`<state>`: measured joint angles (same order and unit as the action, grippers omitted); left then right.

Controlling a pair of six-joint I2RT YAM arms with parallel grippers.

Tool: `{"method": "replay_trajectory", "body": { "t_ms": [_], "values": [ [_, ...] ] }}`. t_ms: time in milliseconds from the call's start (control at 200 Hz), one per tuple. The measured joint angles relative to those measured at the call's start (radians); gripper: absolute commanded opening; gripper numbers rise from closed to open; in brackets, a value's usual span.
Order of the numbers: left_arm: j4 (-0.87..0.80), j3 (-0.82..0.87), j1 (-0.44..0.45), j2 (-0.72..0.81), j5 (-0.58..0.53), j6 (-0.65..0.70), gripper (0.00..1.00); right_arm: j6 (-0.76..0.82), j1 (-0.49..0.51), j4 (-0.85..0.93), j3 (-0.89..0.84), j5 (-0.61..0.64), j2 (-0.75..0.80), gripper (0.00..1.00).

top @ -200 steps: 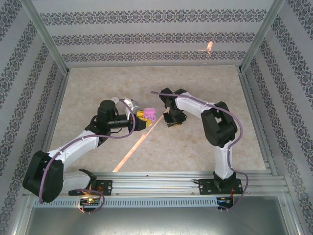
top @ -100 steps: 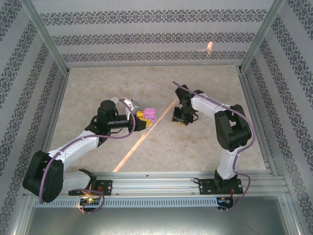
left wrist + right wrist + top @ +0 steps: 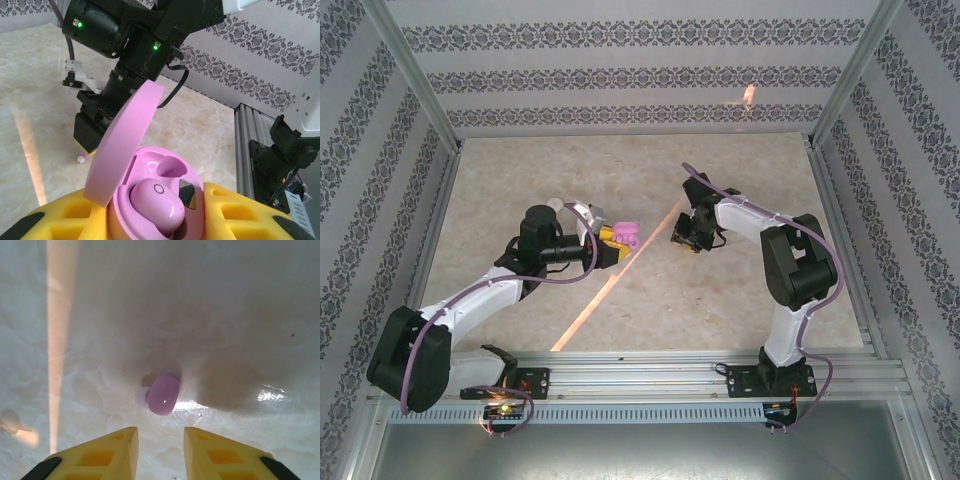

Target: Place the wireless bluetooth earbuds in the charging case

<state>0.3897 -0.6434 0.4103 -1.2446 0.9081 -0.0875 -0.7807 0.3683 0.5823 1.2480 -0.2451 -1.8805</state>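
Left tool: the left tool (image 3: 614, 240) is closed partway, its yellow fingers (image 3: 240, 215) pressing on both sides of the charging case (image 3: 627, 233), which it holds up above the worktop (image 3: 620, 170).
Charging case: lilac-pink, an oval clamshell, near the middle of the worktop in the overhead view. In the left wrist view it sits between the yellow pads with its lid (image 3: 125, 145) swung up and tilted to the left.
Seated earbud: a glossy lilac seated earbud (image 3: 157, 200) rests in the nearer well of the open case, a small ring mark on its top. The well beside it shows its shiny pink lining.
Right tool: the right tool (image 3: 686, 240) hangs low over the worktop, well to the right of the case and pointing down. In its own wrist view the two yellow fingers (image 3: 107, 452) stand apart with only bare worktop in the gap between them, so it grips nothing.
Loose earbud: a loose earbud (image 3: 162, 394), lilac with a whitish tip on its left, lies on the worktop just ahead of the right tool's fingertips, roughly in line with the gap and touching neither finger.
Worktop: pale beige marbled stone, crossed by an orange light streak (image 3: 600, 300) running diagonally.
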Motion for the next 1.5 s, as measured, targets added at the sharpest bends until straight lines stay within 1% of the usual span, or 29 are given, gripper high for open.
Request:
{"method": "replay_trajectory", "body": {
  "t_ms": [395,1029,1504],
  "values": [
    [0.000,0.000,0.000,-0.002,0.000,0.001,0.23,0.002,0.000,-0.008,0.027,0.024,-0.051,0.25],
    [-0.001,0.000,0.000,-0.006,0.000,0.001,0.23,0.058,0.000,0.032,0.128,0.046,-0.135,0.24],
    [-0.002,0.000,0.000,-0.006,0.000,0.002,0.23,0.080,-0.013,0.081,0.183,0.053,-0.138,0.25]
  ]
}}
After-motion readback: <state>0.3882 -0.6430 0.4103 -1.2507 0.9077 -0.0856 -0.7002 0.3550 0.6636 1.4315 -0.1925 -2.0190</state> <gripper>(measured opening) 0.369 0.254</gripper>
